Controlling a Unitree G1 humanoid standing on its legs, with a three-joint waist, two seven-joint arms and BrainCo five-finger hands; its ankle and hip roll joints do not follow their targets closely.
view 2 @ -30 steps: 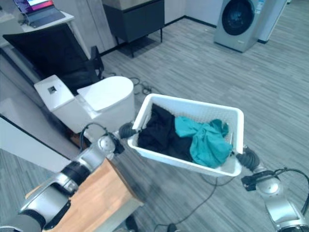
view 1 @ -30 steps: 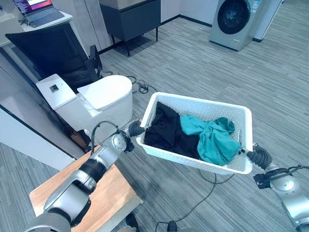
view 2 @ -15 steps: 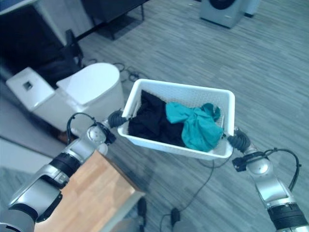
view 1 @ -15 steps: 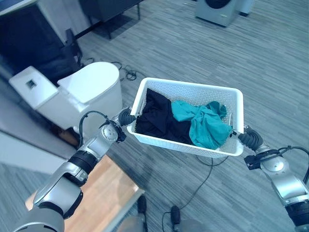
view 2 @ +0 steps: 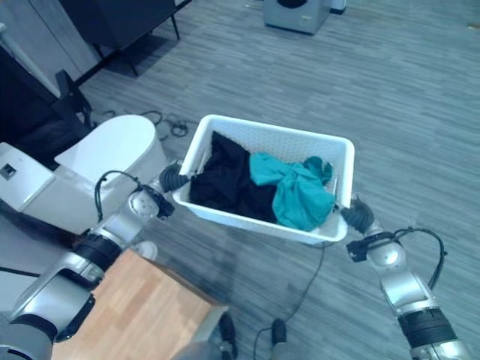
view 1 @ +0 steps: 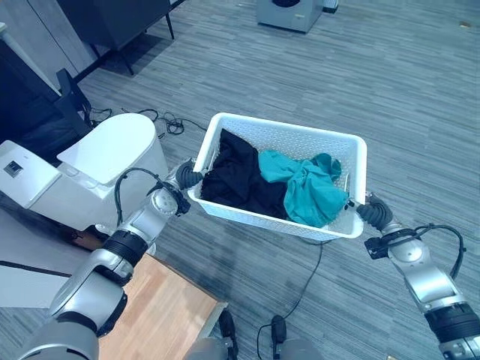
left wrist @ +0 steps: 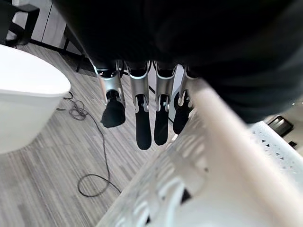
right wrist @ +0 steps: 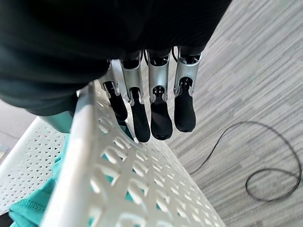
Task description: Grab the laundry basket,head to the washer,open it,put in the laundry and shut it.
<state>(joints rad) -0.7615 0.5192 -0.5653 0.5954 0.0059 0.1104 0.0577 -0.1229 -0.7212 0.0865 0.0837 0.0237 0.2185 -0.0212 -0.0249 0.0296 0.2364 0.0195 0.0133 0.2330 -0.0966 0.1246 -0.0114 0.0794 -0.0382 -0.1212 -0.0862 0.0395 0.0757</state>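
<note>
A white perforated laundry basket [view 1: 289, 124] hangs in the air above the grey plank floor, carried between my two hands. It holds a black garment [view 1: 236, 176] and a teal garment [view 1: 304, 187]. My left hand [view 1: 187, 177] is against the basket's left end, and in its wrist view its straight fingers [left wrist: 144, 118] lie under the rim [left wrist: 222, 142]. At the right end is my right hand [view 1: 373, 212]; its straight fingers [right wrist: 158, 109] rest along the basket wall [right wrist: 142, 189]. The grey washer [view 1: 289, 11] stands far ahead, its door shut.
A white toilet [view 1: 97, 161] stands close on the left with a black chair [view 1: 34, 112] behind it. A wooden table [view 1: 150, 315] is at the lower left and a dark cabinet [view 1: 120, 19] at the back left. Cables [view 1: 161, 120] lie on the floor.
The whole picture has shifted, so the camera has moved: the toilet has slid left and slightly down, and the washer sits at the top middle. The basket stays between both hands.
</note>
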